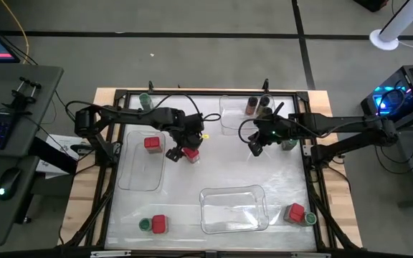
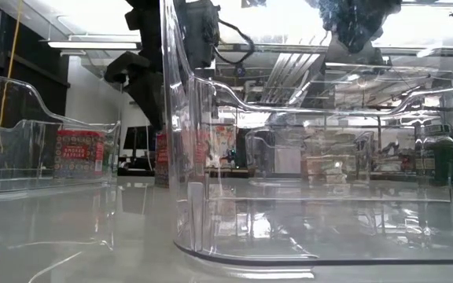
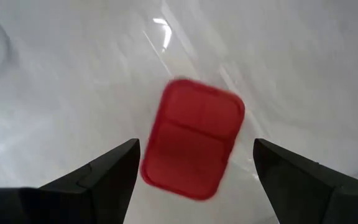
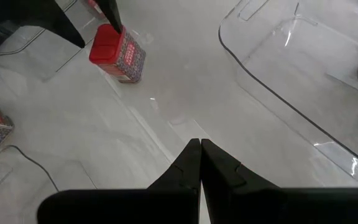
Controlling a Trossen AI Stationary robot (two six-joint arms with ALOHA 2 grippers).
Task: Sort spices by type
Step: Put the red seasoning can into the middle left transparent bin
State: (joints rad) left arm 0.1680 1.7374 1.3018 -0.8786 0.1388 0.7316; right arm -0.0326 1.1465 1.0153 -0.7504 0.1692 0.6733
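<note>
- Your left gripper [image 3: 194,171] hangs directly over a red spice box [image 3: 192,146] that stands on the counter [image 1: 214,168], just beside the left tray [image 1: 131,179]. The fingers are spread wide, one on either side of the lid, and grip nothing yet.
- In the left wrist view the red lid is a rounded rectangle, and its long axis runs roughly crosswise to the line between the two fingers, slightly skewed. That means your fingers would close across the narrower width, which I judge the easier grasp.
- The left arm is plainly the nearer one. Your right gripper [image 4: 199,163] waits farther right, near the back tray [image 1: 239,115], fingers pressed together and empty.
- The box looks rigid, with a smooth glossy red lid and a printed label on its sides; flat walls should take the pads well.
- Another red box [image 1: 151,143] already sits inside the left tray, so that tray is the likely destination.
- The trays are clear thin plastic, and the counter is pale, glossy and reflective; the box could skid if you nudge it before closing.
</note>
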